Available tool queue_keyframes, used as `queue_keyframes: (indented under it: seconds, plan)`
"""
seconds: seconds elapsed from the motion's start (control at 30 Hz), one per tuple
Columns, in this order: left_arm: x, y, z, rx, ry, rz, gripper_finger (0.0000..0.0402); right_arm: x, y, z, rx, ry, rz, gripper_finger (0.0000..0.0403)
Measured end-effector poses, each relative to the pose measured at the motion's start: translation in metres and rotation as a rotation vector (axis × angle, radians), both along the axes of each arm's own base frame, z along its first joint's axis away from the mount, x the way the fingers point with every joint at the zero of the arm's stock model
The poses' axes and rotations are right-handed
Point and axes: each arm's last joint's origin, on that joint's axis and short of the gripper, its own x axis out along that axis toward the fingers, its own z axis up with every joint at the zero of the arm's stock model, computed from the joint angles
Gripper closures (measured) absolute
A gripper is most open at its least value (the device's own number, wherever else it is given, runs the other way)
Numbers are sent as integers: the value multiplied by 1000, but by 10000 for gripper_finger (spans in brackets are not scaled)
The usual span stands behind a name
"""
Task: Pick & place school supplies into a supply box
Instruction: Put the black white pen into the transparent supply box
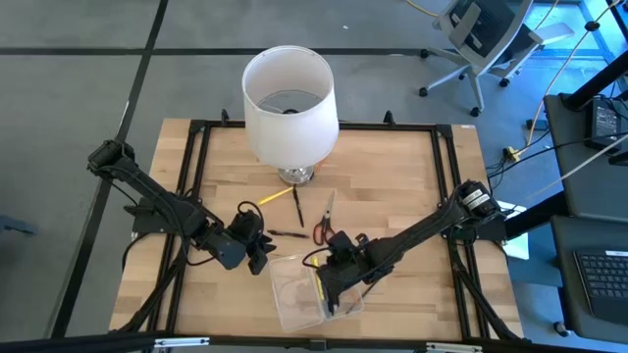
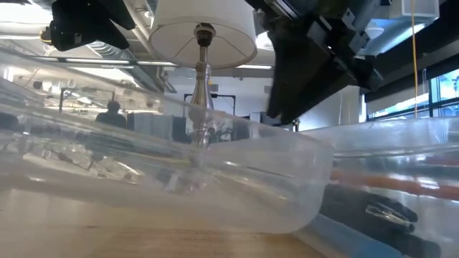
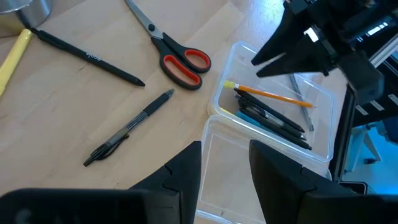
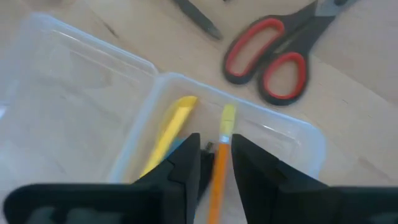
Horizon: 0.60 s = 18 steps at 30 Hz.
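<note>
Pale wood-grain table (image 1: 412,186), clear plastic supply box (image 3: 323,112), red-handled scissors (image 3: 177,56)

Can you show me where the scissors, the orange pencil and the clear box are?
scissors (image 3: 184,64): left wrist view, red handle.
orange pencil (image 3: 273,95): left wrist view, middle of shaft.
box (image 3: 219,98): left wrist view, clear wall.

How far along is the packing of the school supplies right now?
Partly done. Several dark pens already lie in the supply box. The right tool is over the box, its fingers either side of an orange pencil. Still on the table: red-handled scissors, two black pens and a yellow pencil.
</note>
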Motion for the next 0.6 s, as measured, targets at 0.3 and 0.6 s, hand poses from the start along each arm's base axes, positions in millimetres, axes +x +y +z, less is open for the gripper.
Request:
queue_keyframes:
  seconds: [0.3, 0.6]
  plan:
    - [-1, 0, -1, -11, 29, -21, 274, -22, -27, 34, 1, 174, 112, 305]
    - [-2, 1, -3, 3, 42, -16, 274, -31, -48, 47, -78, 263, 165, 305]
